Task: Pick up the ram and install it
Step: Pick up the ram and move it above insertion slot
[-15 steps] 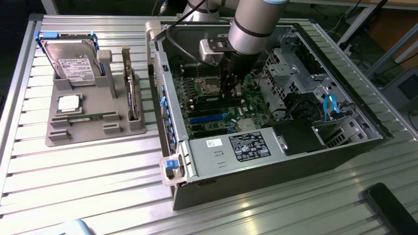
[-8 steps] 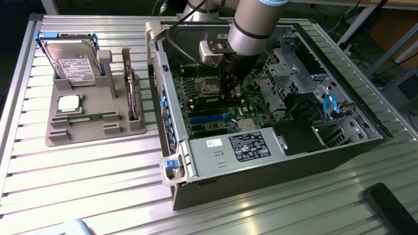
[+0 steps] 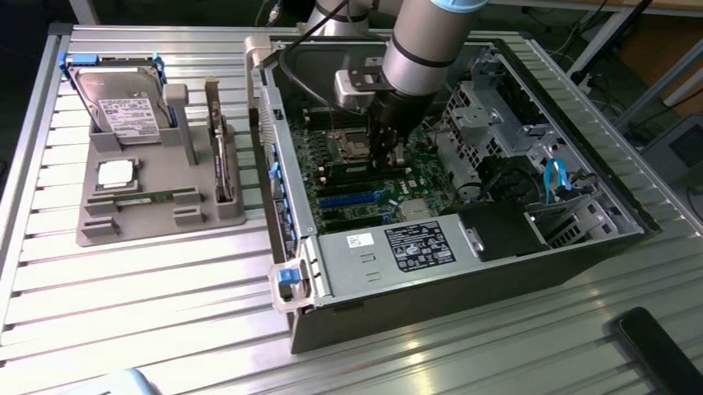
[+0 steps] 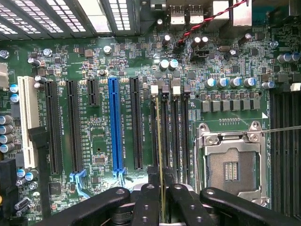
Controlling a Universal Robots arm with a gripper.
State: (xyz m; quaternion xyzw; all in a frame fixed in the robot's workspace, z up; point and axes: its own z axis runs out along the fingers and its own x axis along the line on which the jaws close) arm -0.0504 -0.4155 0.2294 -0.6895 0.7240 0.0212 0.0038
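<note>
Pinching the ram (image 4: 159, 141) edge-on between my narrowed jaws, I hold it upright in line with the black memory slots (image 4: 172, 127) on the motherboard (image 4: 94, 66). The socket (image 4: 230, 165) sits beside them. In the exterior view, a tray (image 3: 165, 226) lies at nine o'clock from the case (image 3: 462, 280) on the counter (image 3: 132, 296).

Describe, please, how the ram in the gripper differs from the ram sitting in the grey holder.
The held ram is clamped by the gripper; the holder ram sits free, nothing touching it. The held ram is inside the computer case, edge-on over the dark memory slots; the holder ram rests in the grey holder outside the case, at the exterior view's left. Both are long, narrow sticks.
</note>
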